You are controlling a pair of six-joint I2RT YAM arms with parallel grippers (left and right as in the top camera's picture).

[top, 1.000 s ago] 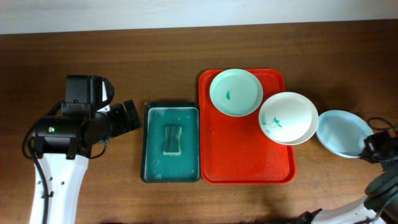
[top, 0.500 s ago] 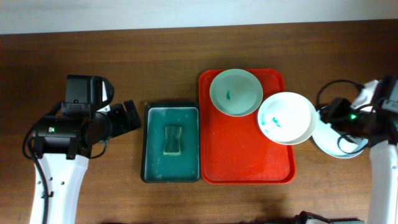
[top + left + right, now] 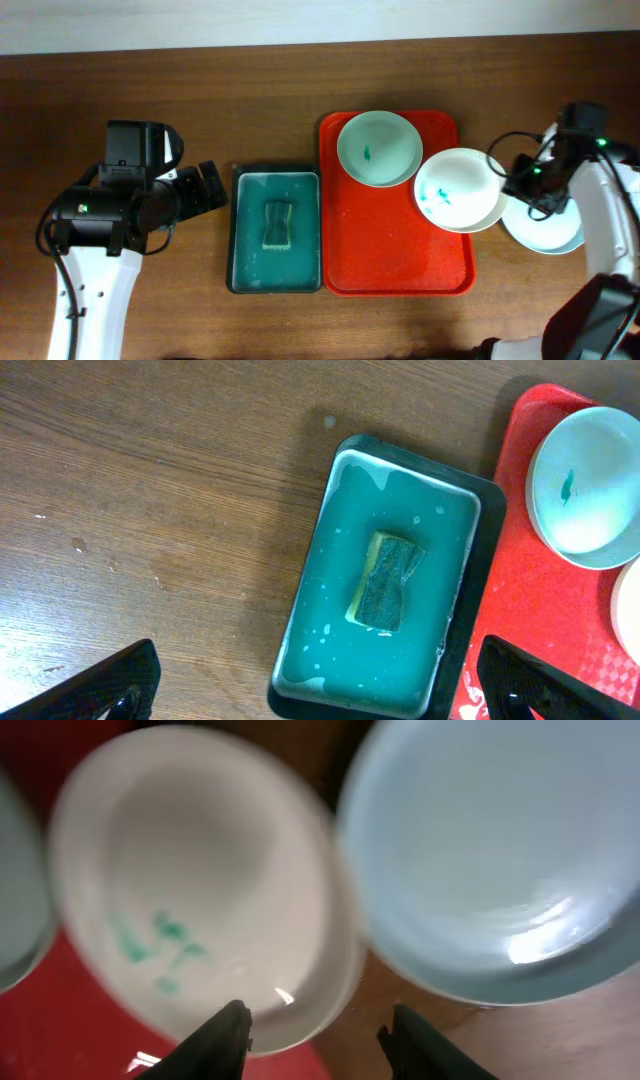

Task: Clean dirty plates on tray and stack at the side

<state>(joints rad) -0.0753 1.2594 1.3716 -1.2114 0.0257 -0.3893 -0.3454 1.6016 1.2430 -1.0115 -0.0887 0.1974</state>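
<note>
Overhead cam straight down, whole table [image 3: 300, 70]; L wrist high over basin [image 3: 487, 560], R wrist close on white plate [image 3: 200, 850].

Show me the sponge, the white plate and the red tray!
sponge [image 3: 277, 224], overhead view, middle of its top.
white plate [image 3: 462, 195], overhead view, centre of its inside.
red tray [image 3: 385, 245], overhead view, bare floor near its middle.

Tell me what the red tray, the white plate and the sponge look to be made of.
The red tray is likely plastic, with a finely pebbled surface and moulded rounded corners. The white plate is smooth and glossy and catches a small bright highlight; it could be glazed ceramic or hard plastic, I cannot tell which. The sponge looks like yellow foam under a dark, coarse scouring layer.
</note>
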